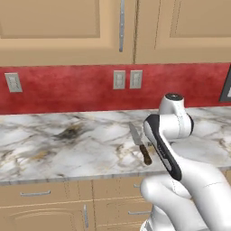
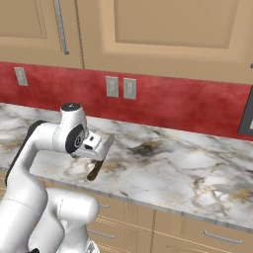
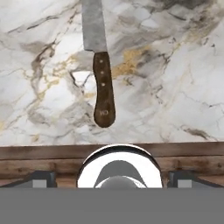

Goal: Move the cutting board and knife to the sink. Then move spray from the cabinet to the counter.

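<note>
The knife (image 3: 101, 74) lies flat on the marble counter (image 3: 175, 87), its steel blade pointing away from me and its dark brown riveted handle toward me. My gripper (image 3: 111, 178) hangs open just above the handle end, with nothing between its fingers. In the base views the knife (image 1: 140, 144) rests near the counter's front edge, and my hand (image 2: 93, 143) hovers over the knife (image 2: 95, 170). The cabinet (image 1: 67, 27) above the counter has its doors shut. The cutting board, the sink and the spray are out of view.
A red backsplash with white outlets (image 1: 119, 79) runs behind the counter (image 1: 54, 140). Tan drawers and doors (image 1: 45, 203) sit below its front edge. A dark object (image 2: 246, 116) stands at the far right edge.
</note>
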Controlling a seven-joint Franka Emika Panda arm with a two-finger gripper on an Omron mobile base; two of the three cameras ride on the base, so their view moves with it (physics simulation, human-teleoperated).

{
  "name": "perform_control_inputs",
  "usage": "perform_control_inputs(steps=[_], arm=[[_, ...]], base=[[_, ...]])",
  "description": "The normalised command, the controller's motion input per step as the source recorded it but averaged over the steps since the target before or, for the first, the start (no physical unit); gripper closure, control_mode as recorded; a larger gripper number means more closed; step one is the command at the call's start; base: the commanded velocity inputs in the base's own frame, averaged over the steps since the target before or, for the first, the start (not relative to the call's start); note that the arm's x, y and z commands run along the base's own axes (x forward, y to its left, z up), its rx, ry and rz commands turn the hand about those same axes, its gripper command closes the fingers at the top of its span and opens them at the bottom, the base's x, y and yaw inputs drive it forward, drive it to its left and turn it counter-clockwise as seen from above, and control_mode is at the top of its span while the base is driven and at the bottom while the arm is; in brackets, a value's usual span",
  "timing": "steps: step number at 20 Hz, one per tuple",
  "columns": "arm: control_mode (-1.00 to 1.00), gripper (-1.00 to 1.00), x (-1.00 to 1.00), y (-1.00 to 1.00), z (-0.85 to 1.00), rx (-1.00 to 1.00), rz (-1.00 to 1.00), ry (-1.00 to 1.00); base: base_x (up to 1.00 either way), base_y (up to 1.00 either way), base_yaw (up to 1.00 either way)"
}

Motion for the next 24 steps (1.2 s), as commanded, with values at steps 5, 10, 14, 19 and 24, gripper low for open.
perform_control_inputs(steps=[5, 10, 14, 19, 24], arm=[[-1.00, -1.00, 0.35, 0.00, -0.49, -0.07, 0.16, 0.00], [-1.00, -1.00, 0.42, 0.00, -0.57, -0.08, 0.14, -0.01], [-1.00, -1.00, 0.36, 0.00, -0.57, -0.01, 0.14, 0.00], [-1.00, -1.00, 0.23, 0.00, -0.41, 0.00, 0.13, 0.00], [-1.00, -1.00, 0.04, 0.00, -0.17, 0.00, 0.01, 0.00]], base=[[0.00, 0.00, 0.00], [0.00, 0.00, 0.00], [0.00, 0.00, 0.00], [0.00, 0.00, 0.00], [0.00, 0.00, 0.00]])
